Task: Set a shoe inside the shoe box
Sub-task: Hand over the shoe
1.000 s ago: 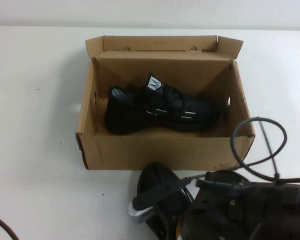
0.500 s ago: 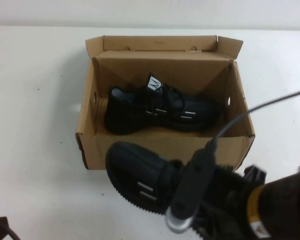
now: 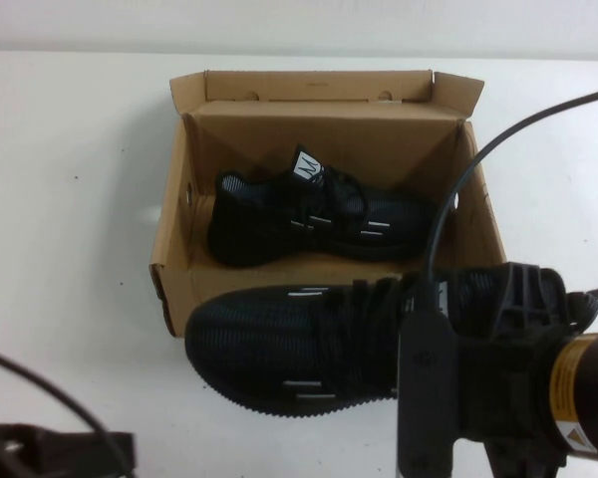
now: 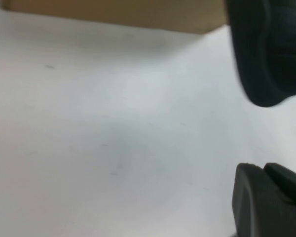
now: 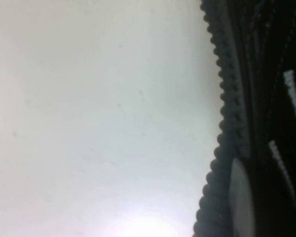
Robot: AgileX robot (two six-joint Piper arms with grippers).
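The brown cardboard shoe box [image 3: 179, 289] stands open at the table's middle, lid flap up at the back. One black sneaker [image 3: 319, 214] with a white tongue tag lies inside it, toe to the right. My right gripper [image 3: 419, 334] is shut on a second black sneaker [image 3: 279, 344] and holds it lengthwise above the table, just in front of the box's front wall, toe to the left. The right wrist view shows its ridged sole [image 5: 227, 113] against a silver finger pad [image 5: 239, 197]. My left gripper [image 3: 50, 448] is shut and empty at the near left.
White table [image 3: 70, 249] lies all around the box. A black cable [image 3: 458, 199] loops up from the right arm over the box's right side. In the left wrist view the held shoe's toe [image 4: 269, 49] hangs near the box's bottom edge [image 4: 138, 15].
My right arm has lifted the second sneaker from the near table edge and swung it level in front of the box. My left gripper has come into view at the near left.
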